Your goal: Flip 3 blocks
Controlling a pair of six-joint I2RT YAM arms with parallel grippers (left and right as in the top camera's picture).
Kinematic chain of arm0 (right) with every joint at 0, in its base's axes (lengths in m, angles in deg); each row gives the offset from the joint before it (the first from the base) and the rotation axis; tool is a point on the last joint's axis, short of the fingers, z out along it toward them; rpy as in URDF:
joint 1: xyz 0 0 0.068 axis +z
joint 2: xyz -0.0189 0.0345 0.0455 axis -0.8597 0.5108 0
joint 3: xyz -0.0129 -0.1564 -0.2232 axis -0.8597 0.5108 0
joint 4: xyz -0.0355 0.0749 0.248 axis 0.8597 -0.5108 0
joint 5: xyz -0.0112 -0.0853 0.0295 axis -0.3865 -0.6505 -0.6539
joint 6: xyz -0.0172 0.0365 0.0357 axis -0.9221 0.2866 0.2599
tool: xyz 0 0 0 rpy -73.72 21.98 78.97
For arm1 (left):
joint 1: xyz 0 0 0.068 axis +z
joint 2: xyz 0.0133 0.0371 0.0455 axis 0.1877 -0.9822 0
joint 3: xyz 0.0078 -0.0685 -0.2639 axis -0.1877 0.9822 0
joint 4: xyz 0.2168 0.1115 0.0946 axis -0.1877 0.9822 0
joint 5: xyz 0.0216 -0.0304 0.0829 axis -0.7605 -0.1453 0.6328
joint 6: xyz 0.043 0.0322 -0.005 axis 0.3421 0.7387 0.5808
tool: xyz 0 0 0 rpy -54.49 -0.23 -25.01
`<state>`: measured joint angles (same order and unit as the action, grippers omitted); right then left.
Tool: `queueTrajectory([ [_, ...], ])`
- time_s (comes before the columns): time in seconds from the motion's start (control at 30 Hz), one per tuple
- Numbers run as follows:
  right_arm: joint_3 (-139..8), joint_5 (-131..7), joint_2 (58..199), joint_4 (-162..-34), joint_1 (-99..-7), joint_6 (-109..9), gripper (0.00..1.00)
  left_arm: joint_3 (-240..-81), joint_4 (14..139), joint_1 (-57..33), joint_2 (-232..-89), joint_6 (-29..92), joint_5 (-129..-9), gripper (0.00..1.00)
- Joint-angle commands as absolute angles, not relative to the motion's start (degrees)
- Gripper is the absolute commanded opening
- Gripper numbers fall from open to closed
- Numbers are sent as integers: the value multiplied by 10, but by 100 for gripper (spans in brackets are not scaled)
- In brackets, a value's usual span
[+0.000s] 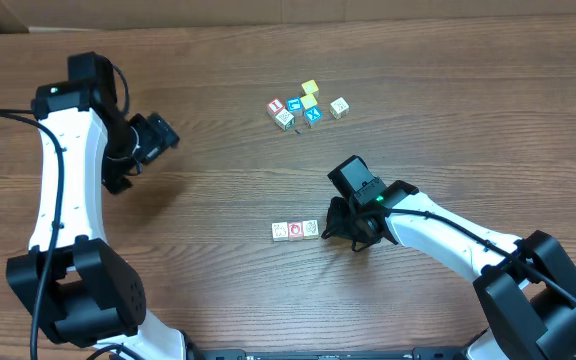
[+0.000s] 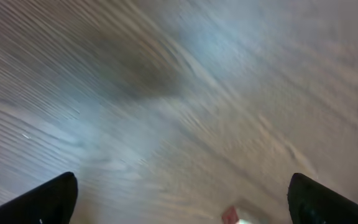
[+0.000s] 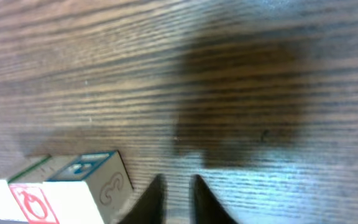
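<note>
The three blocks [image 1: 295, 230] are small square-edged wooden cubes. They lie in a tight straight row with faces touching, on the dark, strongly grained wood table [image 1: 218, 60], toward 6 o'clock of its middle. The centre one shows a red mark on white and its neighbours are cream. The right gripper [image 1: 340, 228] sits just beside the row at its 3 o'clock. Its black tapered fingers [image 3: 154, 198] are clenched almost together, with only a sliver of grain between them and nothing grasped. The left gripper [image 1: 160, 135], well off at 10 o'clock, is spread wide and empty over bare wood; its own view is blurred. A loose cluster of yellow, blue and cream cubes [image 1: 308, 105] lies at 12 o'clock of the row.
</note>
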<state>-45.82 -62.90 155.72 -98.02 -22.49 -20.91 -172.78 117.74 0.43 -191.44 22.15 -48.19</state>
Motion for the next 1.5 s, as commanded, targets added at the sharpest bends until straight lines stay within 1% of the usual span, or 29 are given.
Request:
queueTrajectory([
  [0.0,-461,-637,1549,-978,-224,-206,4,-1696,1186,-24,-1920,294,-533,4],
  [0.1,-461,-637,1549,-979,-224,-207,4,-1648,1175,-58,-1920,295,-528,4],
  [0.3,-461,-639,1549,-976,-224,-207,4,-1527,1075,-150,-1920,295,-528,4],
  [0.57,-461,-637,1549,-955,-246,-207,4,-1473,983,-243,-1920,294,-525,4],
  [0.73,-461,-603,1549,-959,-247,-207,4,-1427,958,-301,-1920,212,-479,4],
  [0.93,-461,-598,1549,-960,-246,-206,4,-1395,925,-326,-1920,203,-482,4],
  [1.17,-461,-575,1549,-961,-242,-204,4,-1395,906,-326,-1920,200,-489,4],
  [1.47,-460,-588,1549,-961,-229,-204,4,-1395,885,-326,-1920,200,-489,4],
])
